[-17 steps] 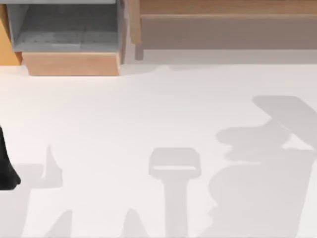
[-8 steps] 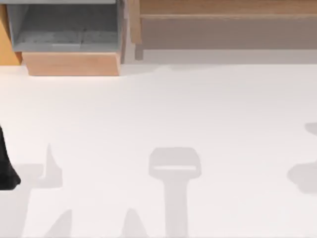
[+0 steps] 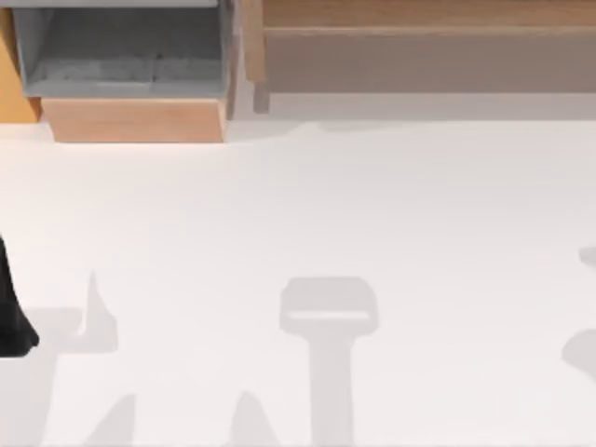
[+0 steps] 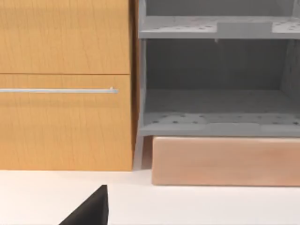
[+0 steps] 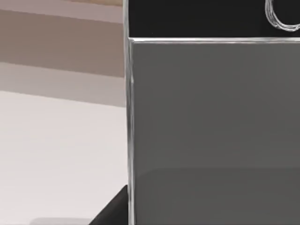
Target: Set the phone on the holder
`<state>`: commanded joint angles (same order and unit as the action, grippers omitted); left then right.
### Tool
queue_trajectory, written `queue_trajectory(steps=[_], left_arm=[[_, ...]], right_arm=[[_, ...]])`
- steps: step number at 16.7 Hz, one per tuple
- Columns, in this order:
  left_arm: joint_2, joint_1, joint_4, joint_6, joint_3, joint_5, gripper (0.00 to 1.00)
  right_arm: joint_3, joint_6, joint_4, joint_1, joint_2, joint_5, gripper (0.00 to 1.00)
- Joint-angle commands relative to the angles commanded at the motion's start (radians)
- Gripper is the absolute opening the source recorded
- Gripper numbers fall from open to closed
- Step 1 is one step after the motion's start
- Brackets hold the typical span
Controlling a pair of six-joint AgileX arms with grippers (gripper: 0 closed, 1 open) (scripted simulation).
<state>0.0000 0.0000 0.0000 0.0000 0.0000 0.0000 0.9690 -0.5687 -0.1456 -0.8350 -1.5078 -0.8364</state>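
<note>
The phone stands close before the right wrist camera. Its grey glass screen is bordered by a thin silver rim, with a black bezel at one end and part of the round home button at that end. Beside the phone's long edge a black wedge of the right gripper juts in, just beside the rim. I cannot tell whether that gripper is spread or pinching the phone. Past the phone lie the white table and a brownish wall or cabinet front behind it.

In the left wrist view, a black tip of the left gripper hangs over the white table near its far edge (one tip alone is too little to tell spread from pressed together). Facing it are a wooden cabinet with a slim metal handle, a grey open shelf unit beside it, and a pale wooden base under the shelves.

From the top view, the table is white and crossed by soft grey shadows: one T-shaped at the middle of the near edge, others at the right edge. A black part of the left arm sits at the left edge. The grey shelf unit stands at the far left corner, and a separate brown wooden piece runs along the far edge.
</note>
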Motion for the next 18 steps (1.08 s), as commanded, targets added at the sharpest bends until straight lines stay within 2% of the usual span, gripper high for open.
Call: queue_trajectory(steps=[12,18], left_arm=[[0.0,0.0,0.0,0.0,0.0,0.0,1.0],[0.0,0.0,0.0,0.0,0.0,0.0,1.0]], right_arm=[[-0.026,0.007,0.057,0.053,0.006,-0.023,0.0],[0.011,0.088,0.163,0.09,-0.106,0.06,0.0]])
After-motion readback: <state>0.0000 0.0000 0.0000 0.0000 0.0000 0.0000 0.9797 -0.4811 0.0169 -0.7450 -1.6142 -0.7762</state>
